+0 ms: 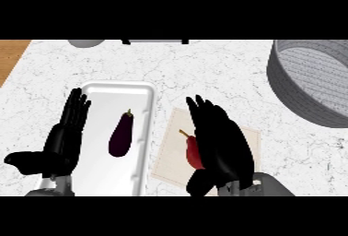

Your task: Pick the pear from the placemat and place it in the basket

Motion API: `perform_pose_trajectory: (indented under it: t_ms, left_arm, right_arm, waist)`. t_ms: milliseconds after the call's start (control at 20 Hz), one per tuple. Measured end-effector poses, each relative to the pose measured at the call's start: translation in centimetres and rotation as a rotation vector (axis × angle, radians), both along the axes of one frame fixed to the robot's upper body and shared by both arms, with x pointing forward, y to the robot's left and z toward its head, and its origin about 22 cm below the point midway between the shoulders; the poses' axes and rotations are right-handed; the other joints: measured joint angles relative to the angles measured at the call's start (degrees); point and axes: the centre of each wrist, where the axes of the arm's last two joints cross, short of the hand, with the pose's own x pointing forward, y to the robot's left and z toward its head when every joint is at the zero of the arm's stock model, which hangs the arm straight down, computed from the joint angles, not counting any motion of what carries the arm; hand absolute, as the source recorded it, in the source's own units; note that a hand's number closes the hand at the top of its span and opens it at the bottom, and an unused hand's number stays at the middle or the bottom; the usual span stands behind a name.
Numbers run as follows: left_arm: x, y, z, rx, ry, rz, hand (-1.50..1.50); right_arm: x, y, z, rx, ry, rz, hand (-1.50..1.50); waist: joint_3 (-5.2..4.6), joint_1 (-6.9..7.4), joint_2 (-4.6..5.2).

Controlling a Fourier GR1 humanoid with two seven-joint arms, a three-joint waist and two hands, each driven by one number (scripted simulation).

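Pear (pixel 192 152) on the placemat (pixel 170 152), red and slim, lying with its long axis running roughly up and down the view, stem toward the far side and tilted a touch to the left. Right hand (pixel 221 140) is right on top of the matter: it sits over the placemat with its fingers stretched out straight and close together, pointing away from the robot, and the pear shows just at the hand's left edge, partly hidden beneath it. Nothing is curled round the fruit yet, so I read this as the approach to the grasp, not the grasp itself. Whether the palm is touching the pear I cannot tell. Left hand (pixel 65 131) rests open, fingers straight, at the left edge of the white tray (pixel 146 92), where a dark eggplant (pixel 121 134) lies lengthwise; it is clearly the farther hand and the tray stands between it and the pear. So the right hand is the one to close, and it looks as though it wants to shift slightly leftward to get the fruit centred. Then the carry: the grey basket (pixel 285 87) sits at the far right, well apart from the placemat, with bare bench (pixel 224 69) between them and nothing in the way. The basket's tall wall is the edge to clear.
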Motion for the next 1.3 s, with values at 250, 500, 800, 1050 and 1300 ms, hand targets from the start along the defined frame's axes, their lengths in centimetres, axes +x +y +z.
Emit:
perform_pose_trajectory:
  t_ms: [250,500,800,1050,1300]
  left_arm:
    - [0.2,-0.1,-0.1,0.002,0.0,-0.004,0.0]
    - [0.4,-0.3,-0.2,0.005,-0.001,-0.007,0.0]
    - [-0.1,-0.5,-0.1,0.002,0.003,-0.007,0.0]
    - [0.3,-0.2,0.2,0.009,0.0,-0.01,0.0]
    - [0.2,-0.1,0.7,-0.002,0.001,-0.011,0.0]
  right_arm:
    - [-0.1,0.7,-0.9,0.0,0.005,0.004,-1.5]
    - [0.1,1.2,-2.3,-0.03,0.011,-0.015,-1.5]
    - [0.5,1.2,-3.8,-0.073,0.002,-0.054,-1.5]
    - [0.9,1.2,-4.5,-0.071,0.011,-0.076,-1.5]
    - [0.8,1.3,-6.0,-0.087,0.027,-0.091,-1.5]
  waist:
    - [0.04,0.25,0.15]
    - [0.05,0.4,0.2]
    - [0.08,0.52,0.23]
    - [0.08,0.56,0.27]
    - [0.09,0.59,0.26]
